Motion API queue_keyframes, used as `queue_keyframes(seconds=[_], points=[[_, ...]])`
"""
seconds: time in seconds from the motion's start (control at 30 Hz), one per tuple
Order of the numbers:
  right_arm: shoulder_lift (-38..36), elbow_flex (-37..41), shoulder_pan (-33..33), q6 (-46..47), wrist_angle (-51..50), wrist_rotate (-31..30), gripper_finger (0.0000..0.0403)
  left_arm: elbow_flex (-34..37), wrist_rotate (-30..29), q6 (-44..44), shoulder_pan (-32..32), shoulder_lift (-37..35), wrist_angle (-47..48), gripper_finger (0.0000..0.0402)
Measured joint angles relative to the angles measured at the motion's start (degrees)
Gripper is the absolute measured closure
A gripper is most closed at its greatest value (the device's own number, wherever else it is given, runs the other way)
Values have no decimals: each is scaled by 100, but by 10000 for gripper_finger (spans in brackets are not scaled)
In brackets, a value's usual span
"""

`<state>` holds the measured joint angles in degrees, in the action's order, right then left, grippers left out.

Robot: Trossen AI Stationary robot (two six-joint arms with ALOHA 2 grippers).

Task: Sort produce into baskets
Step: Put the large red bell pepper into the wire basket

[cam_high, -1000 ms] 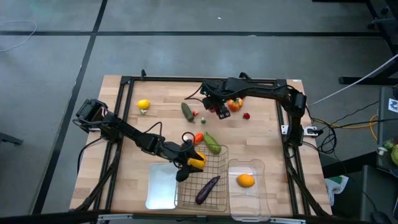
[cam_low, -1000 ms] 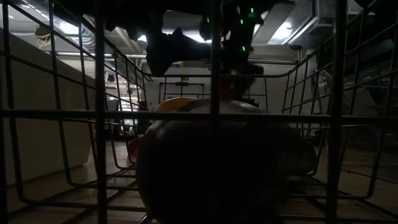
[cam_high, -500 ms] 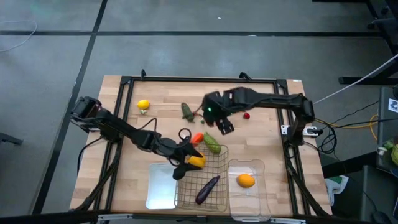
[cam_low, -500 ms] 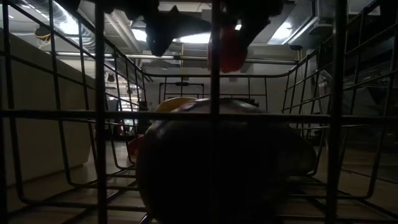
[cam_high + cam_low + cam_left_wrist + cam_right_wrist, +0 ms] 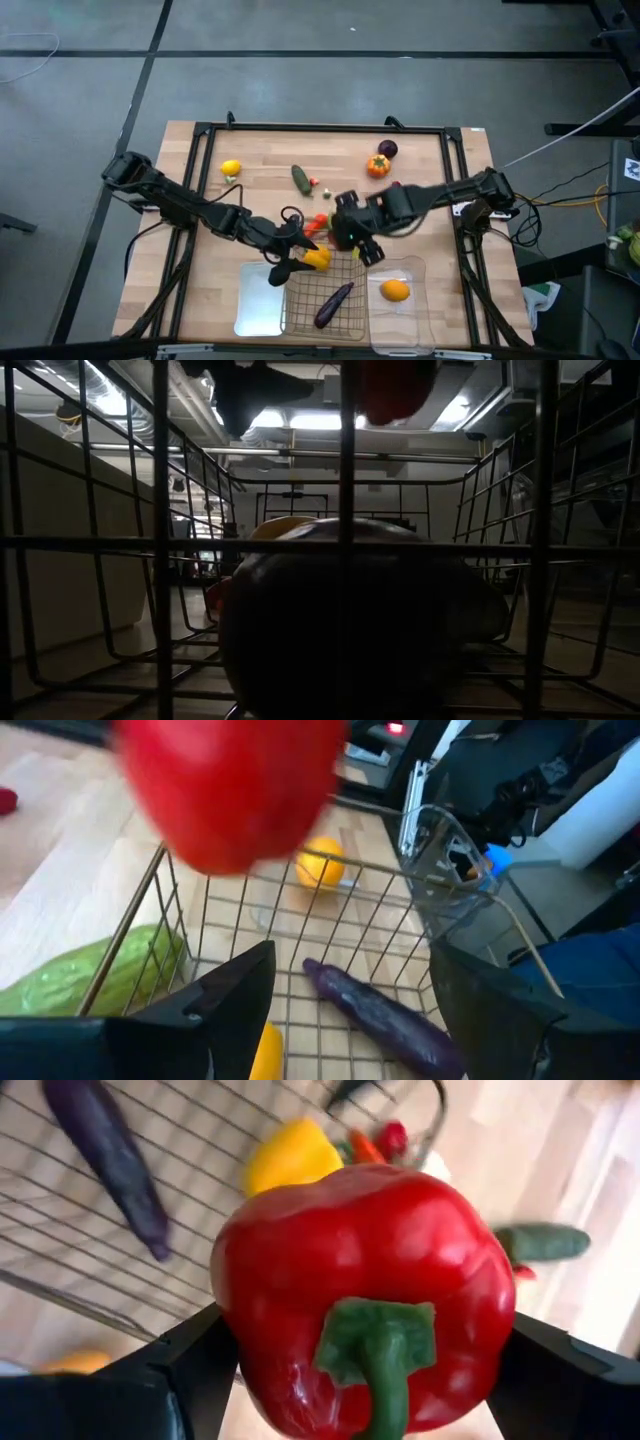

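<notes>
My right gripper (image 5: 357, 238) is shut on a red pepper (image 5: 365, 1280) above the far edge of the wire-mesh basket (image 5: 325, 290). The pepper also shows in the left wrist view (image 5: 240, 790). My left gripper (image 5: 288, 268) is open and empty over the basket's far left corner, beside a yellow pepper (image 5: 316, 259) that lies in the basket. A purple eggplant (image 5: 335, 303) lies on the basket floor. An orange (image 5: 396, 290) sits in the clear bin (image 5: 412, 322). The white tray (image 5: 255, 305) stands left of the basket. My right gripper pinches the red pepper's body between its two fingers (image 5: 190, 1370), one on each opposite side (image 5: 235, 1300). The green stem (image 5: 375, 1345) points back toward the wrist. The pepper is lifted clear, over the basket's far rim.
On the table's far part lie a lemon (image 5: 231, 168), a dark cucumber (image 5: 301, 178), an orange-red pepper (image 5: 378, 166), a purple piece (image 5: 388, 149) and a small red ball (image 5: 397, 185). A light green cucumber (image 5: 100, 980) and a carrot (image 5: 318, 221) lie just outside the basket's far rim.
My right gripper has carried the red pepper from the table's far middle toward the near edge, ending over the wire basket's far rim, and has turned slightly on the way. My left gripper has drawn back a little toward the table's left.
</notes>
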<state>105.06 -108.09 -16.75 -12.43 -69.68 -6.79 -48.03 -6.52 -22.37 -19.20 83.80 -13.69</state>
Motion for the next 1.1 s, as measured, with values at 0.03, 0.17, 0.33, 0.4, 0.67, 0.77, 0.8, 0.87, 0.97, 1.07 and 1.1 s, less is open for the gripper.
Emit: queue_keyframes(seconds=[0.03, 0.17, 0.33, 0.4, 0.67, 0.77, 0.8, 0.87, 0.97, 1.07, 1.1], points=[[0, 0, -79, 47, 42, 6, 70, 0, -4, 0, 6, -3, -23, 139], [17, 2, -355, 347, 248, 15, 70, 0, -26, 2, 13, -5, -13, 139], [264, 2, -629, 628, 363, 13, 70, -1, -28, -21, 0, -5, -15, 139], [436, 3, -719, 620, 366, 16, 70, 0, -28, -20, 0, -4, -5, 139], [992, 9, -803, 449, 418, 31, 70, 0, -28, -24, 0, -3, 232, 139], [1151, 9, -784, 447, 431, 28, 70, 0, -28, -20, 2, 4, 302, 139], [1192, 9, -781, 447, 444, 28, 70, 0, -29, -20, 2, 4, 313, 139], [1288, 9, -782, 447, 453, 26, 70, 0, -30, -20, 2, 4, 345, 139], [1425, 9, -758, 448, 451, 26, 70, 0, -31, -20, 2, 4, 446, 139], [1514, 9, -754, 453, 443, 26, 70, 0, -31, -20, 2, 4, 558, 139], [1524, 9, -754, 453, 429, 26, 70, 0, -31, -19, 2, 4, 593, 139]])
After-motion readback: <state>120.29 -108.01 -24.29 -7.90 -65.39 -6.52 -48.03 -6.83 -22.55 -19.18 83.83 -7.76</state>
